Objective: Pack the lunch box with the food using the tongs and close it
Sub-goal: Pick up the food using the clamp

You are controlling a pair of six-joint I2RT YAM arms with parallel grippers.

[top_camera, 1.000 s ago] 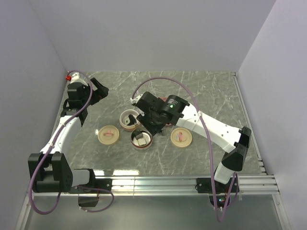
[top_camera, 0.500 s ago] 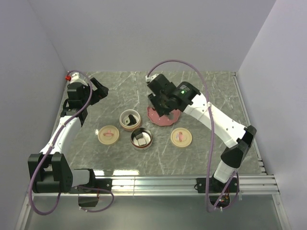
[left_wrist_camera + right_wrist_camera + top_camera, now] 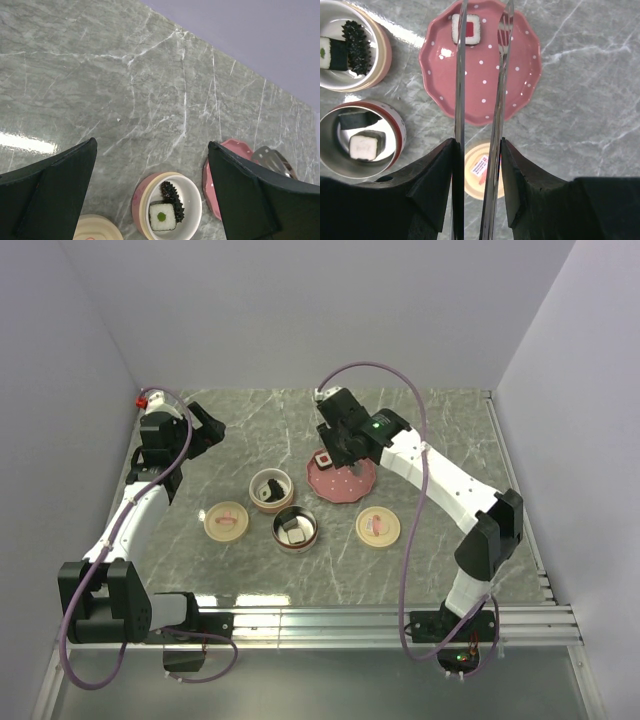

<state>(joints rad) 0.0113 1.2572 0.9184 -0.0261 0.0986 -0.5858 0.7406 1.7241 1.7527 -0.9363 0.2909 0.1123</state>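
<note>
our right fingers [image 3: 435,170] pinch the tongs [image 3: 459,90] above the red plate [image 3: 520,80] (left fingers [image 3: 55,190] spread, idle); next we straddle the last sushi piece [image 3: 465,29].

A grey-green marbled tabletop [image 3: 440,440] is pictured with a red, white-dotted scalloped plate [image 3: 345,488] set near its middle. Ranged around the plate are a cream round bowl [image 3: 252,492] at nine o'clock, a steel-lined red-rimmed round tub [image 3: 296,546] at seven, a cream round lid [image 3: 378,527] at five and a second cream round lid [image 3: 226,521] farther out at eight.
</note>
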